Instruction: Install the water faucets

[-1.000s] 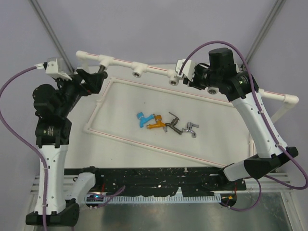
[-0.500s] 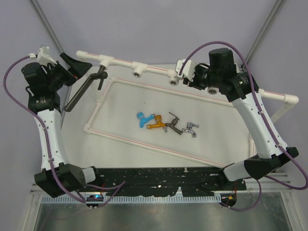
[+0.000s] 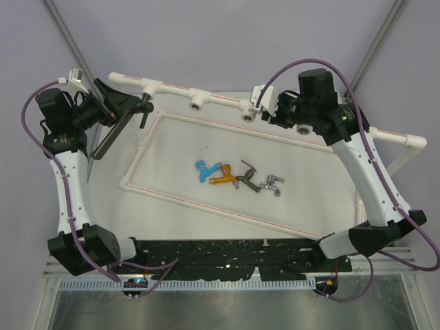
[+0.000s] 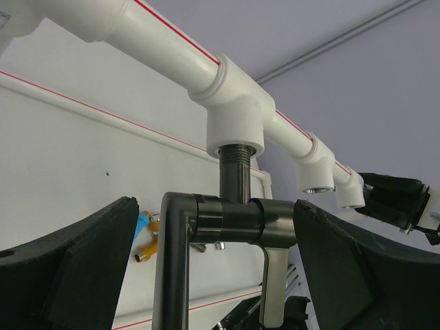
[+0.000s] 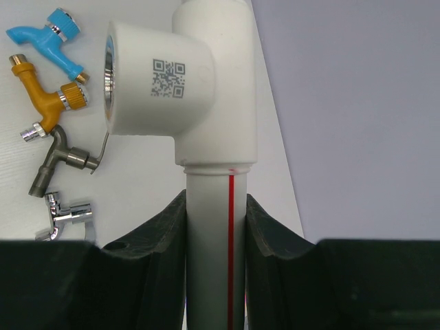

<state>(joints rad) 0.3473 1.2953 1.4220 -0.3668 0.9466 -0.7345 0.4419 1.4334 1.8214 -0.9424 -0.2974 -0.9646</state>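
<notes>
**One faucet in, four to go**

Nearest the arm bases, 4 small ones lay loose on the table (image 3: pixel 323 185), bunched in a row inside the flat pipe loop (image 3: pixel 206 207). They were the blue faucet (image 3: pixel 201 170), orange faucet (image 3: pixel 221 177), dark metal faucet (image 3: pixel 246 177) and chrome faucet (image 3: pixel 273 184), each touching or just beside its neighbour. None was held, none fitted.

Further back ran the raised white rail (image 3: pixel 220 101) w/ its sockets. At its left end the big dark-grey faucet (image 4: pixel 227 218) hung from the first socket (image 4: pixel 236 127). Its threaded stem went up into the socket w/ some thread showing below the rim, and its long arm slanted off to the near left. The left gripper (image 3: pixel 129 104) had its jaws spread wide either side of the faucet body, not touching it. The right gripper (image 5: pixel 215 230) was clamped on the rail just under a free socket (image 5: pixel 165 89), prob. to steady the frame.

Progress, as a judgement: approx. 1 of 5 done, and the bare thread suggests it may not be fully tight. The 4 small faucets remained to be picked up and screwed in. Three empty sockets showed plainly along the rail; any others were hidden by the right arm.
</notes>
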